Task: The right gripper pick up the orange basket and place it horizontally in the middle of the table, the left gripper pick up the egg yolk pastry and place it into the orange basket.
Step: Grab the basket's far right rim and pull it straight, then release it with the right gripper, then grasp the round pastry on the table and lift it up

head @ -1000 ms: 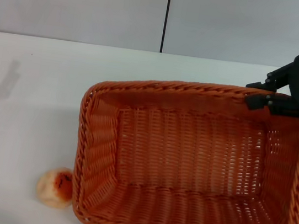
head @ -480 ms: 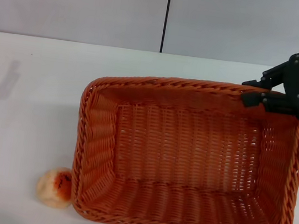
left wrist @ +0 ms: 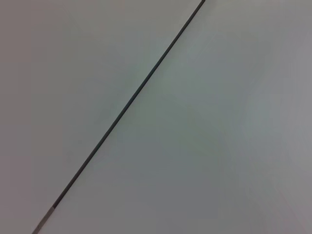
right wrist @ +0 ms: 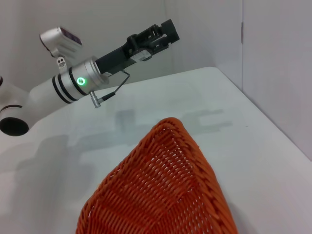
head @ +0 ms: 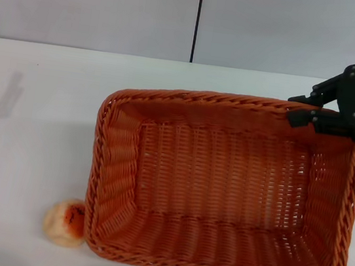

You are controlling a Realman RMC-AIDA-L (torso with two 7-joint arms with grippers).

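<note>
Lowered slightly, orange basket [head: 223,186] hangs from right gripper [head: 302,109] fingers [head: 302,117].

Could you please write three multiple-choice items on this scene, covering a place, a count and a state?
1. Where is the egg yolk pastry?
A. inside the orange basket
B. on the table outside the basket's near-left corner
C. in a gripper

2. How many pastries show?
A. one
B. two
C. three

3. What does the orange basket hold?
A. a pastry
B. a cup
C. nothing

Answers: B, it lies on the table by that corner; A, only one shows; C, its woven floor is bare, while the right gripper grips its far rim.
</note>
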